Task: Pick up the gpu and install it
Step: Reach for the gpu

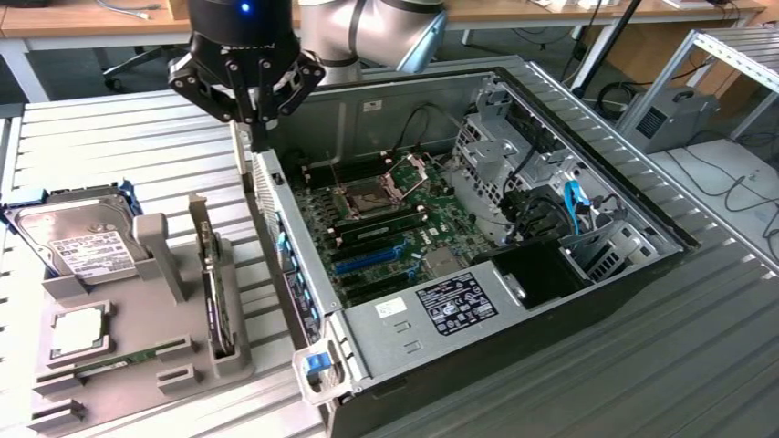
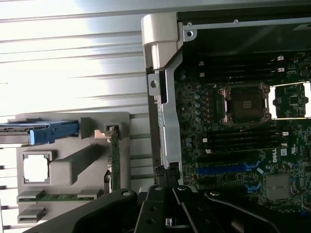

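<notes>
I am watching the gripper (image 1: 257, 128) (image 2: 167, 179) hanging clenched on nothing, just above the rear edge of the open computer case (image 1: 365, 100). The gpu (image 1: 214, 292) (image 2: 115, 160) is standing on edge in the gray holder (image 1: 122, 383) beside the case, well apart from the fingers.

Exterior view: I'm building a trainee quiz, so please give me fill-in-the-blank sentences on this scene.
1. The gripper, by the case's edge, is ___.
2. The gpu stands on edge in the grey holder, ___ the case.
3. The hard drive rests in a ___ caddy.

Missing words: shut; outside; blue.
</notes>
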Motion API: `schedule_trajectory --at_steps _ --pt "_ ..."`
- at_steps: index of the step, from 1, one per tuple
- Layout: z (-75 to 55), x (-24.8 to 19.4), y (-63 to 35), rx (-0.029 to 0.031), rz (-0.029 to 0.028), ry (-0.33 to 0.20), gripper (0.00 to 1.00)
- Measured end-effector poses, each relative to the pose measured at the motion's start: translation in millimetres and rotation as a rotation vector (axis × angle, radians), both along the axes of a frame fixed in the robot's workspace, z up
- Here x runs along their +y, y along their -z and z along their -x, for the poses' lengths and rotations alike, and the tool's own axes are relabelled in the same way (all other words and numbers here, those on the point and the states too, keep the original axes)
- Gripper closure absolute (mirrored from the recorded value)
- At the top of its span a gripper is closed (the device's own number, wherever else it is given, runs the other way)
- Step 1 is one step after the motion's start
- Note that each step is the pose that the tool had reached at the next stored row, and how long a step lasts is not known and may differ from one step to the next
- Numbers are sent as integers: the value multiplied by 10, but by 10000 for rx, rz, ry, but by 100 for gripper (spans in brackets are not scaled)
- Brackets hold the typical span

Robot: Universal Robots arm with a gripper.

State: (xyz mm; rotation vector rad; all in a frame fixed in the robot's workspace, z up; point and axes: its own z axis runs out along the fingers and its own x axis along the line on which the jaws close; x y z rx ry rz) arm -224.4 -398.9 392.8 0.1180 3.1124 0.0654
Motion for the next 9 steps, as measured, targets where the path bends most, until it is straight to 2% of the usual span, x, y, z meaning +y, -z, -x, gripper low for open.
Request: schedule_trajectory --at_steps 9 --pt "65 0 0 0 1 0 89"
